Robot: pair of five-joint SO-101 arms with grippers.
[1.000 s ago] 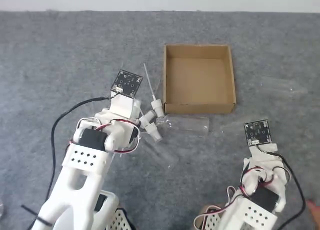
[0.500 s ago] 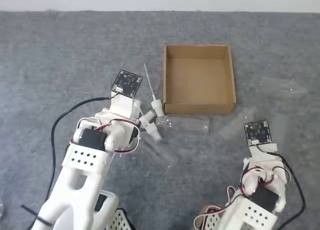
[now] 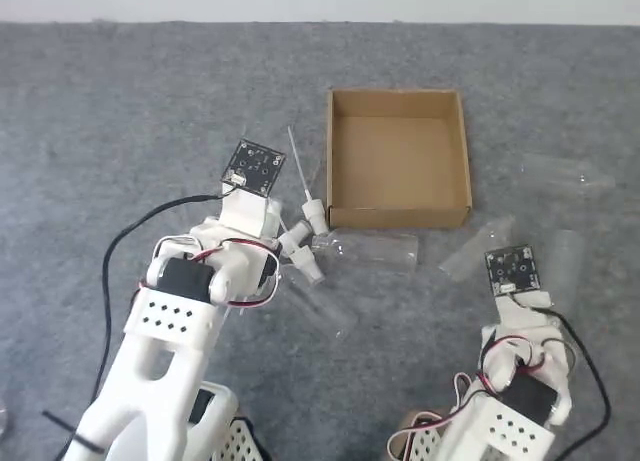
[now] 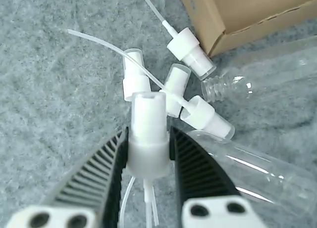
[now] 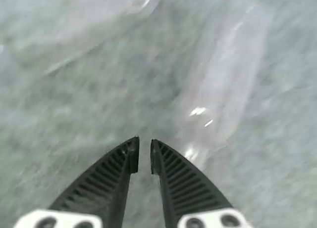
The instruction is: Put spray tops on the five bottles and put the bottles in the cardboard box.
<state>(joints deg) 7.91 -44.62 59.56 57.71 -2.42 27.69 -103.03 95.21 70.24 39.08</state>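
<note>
My left gripper (image 4: pixel 147 139) is shut on a white spray top (image 4: pixel 146 124), held upright just above the grey carpet. Several more spray tops (image 4: pixel 190 51) with thin tubes lie right beyond it, beside the open neck of a clear bottle (image 4: pixel 247 82) lying on its side. A second clear bottle (image 4: pixel 257 171) lies close by. In the high view this cluster (image 3: pixel 300 243) sits off the near left corner of the cardboard box (image 3: pixel 465 151). My right gripper (image 5: pixel 144 151) hangs low over the carpet, shut with nothing in it, next to a clear bottle (image 5: pixel 223 84).
Two clear bottles (image 3: pixel 475 246) (image 3: pixel 565 256) lie ahead of the right arm (image 3: pixel 520 326), and another (image 3: pixel 560 171) lies to the right of the box. A black cable (image 3: pixel 140 231) trails left of the left arm. Bare carpet stretches to the far left.
The two bottles ahead of the right arm show more clearly than a second ago. The right arm has shifted slightly. A fingertip at the lower right edge is gone. The left arm is still.
</note>
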